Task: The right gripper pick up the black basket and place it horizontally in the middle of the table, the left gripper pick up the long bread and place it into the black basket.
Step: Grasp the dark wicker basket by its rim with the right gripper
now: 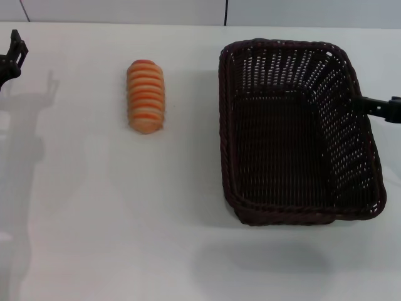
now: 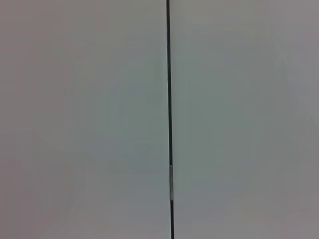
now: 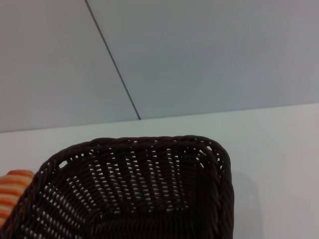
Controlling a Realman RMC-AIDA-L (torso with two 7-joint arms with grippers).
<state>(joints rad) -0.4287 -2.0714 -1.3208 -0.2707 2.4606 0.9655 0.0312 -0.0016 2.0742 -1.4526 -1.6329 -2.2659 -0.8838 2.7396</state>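
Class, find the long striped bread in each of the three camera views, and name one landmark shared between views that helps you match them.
Head view: the long bread lies on the white table, left of the black basket and apart from it.
Left wrist view: not in it; only a pale wall with a dark seam.
Right wrist view: a sliver of it shows at the picture's edge, beyond the basket's rim.
Shared landmark: the black basket, in the head and right wrist views.

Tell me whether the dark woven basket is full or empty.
Empty: the dark woven wicker basket shows only bare weave inside; the striped orange-and-cream loaf lies outside on the white table.
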